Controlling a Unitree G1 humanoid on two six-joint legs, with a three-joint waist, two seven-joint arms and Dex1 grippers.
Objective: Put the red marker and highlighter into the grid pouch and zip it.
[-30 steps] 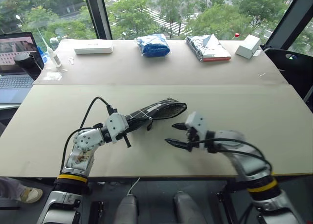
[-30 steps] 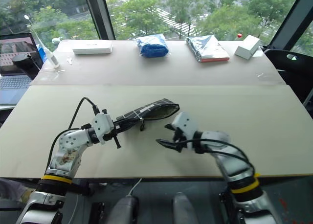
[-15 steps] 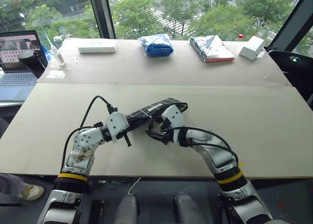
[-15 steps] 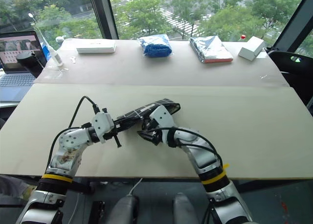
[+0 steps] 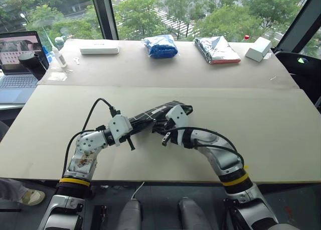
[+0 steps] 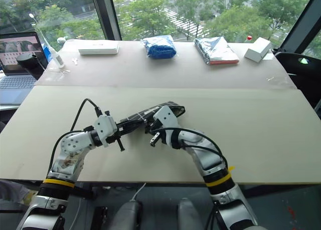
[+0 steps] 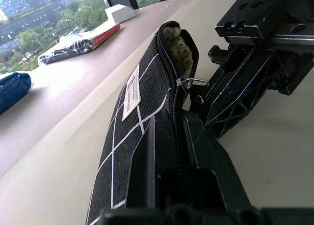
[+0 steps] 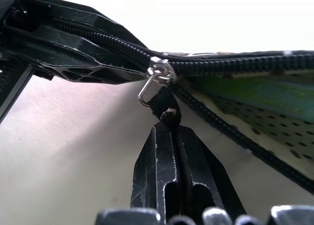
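**Now at the zipping step: grid pouch, both claws engaged**

Item: grid pouch [image 5: 158, 113], black fabric with white lines, held just above the middle of the bench [image 5: 261, 119], mouth at its far end open. A white label shows on its side in the left wrist view.

Contents: something green lies inside behind the mesh lining, seen in the right wrist view, likely the highlighter [image 8: 265, 95]. The red marker cannot be made out.

Left claw [image 5: 131, 134]: fingers fully closed on the near end of the pouch, holding it level.

Right claw [image 8: 172, 131]: fingers pressed tight together on the black pull cord [image 8: 164, 107], which hangs from the silver slider [image 8: 158, 70] partway along the zipper [image 8: 235, 63].

Step in hand: by the look of it, the filling is done and the closing is beginning; the teeth beyond the slider are still parted.

Next move calls for: a steady pull of the cord along the zipper line toward the open end, the left claw bracing the pouch against that pull so the fabric stays taut.
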